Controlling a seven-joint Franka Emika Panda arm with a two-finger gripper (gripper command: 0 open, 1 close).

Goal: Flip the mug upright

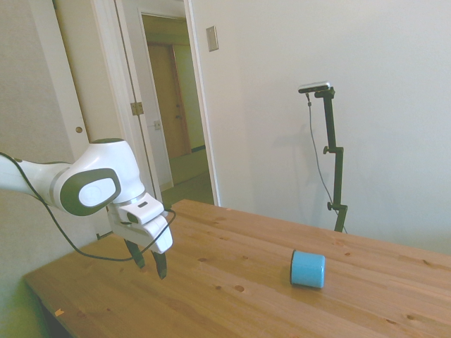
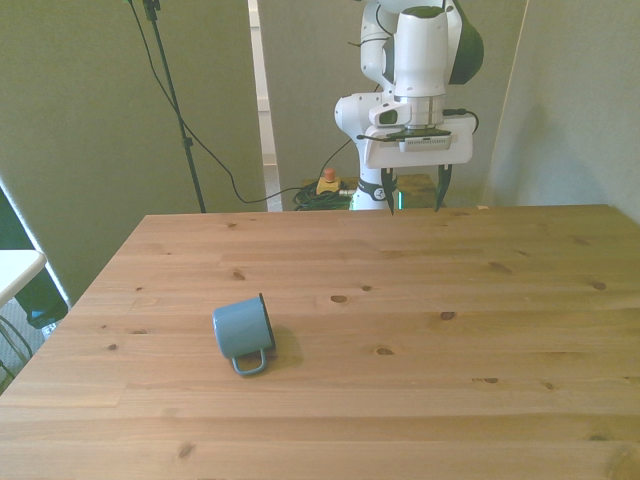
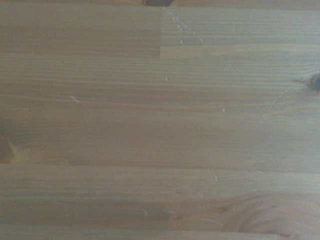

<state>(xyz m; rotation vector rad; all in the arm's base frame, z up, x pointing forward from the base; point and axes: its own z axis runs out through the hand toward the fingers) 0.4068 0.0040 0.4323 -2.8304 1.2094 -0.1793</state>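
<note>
The light-blue mug [image 2: 243, 329] lies on its side on the wooden table [image 2: 420, 340], handle toward the near edge, dark rim facing the front view's right. In the side view the mug [image 1: 308, 269] shows its flat base end. My gripper [image 2: 413, 193] hangs above the table's far edge, well away from the mug. Its fingers point down and stand apart, so the gripper [image 1: 149, 260] is open and holds nothing. The wrist view shows only bare wood [image 3: 160, 120]; the mug is out of that view.
A doorway [image 1: 176, 105] and plain walls lie behind the table in the side view. Cables and a small red-and-yellow object [image 2: 326, 183] lie on the floor behind the table's far edge.
</note>
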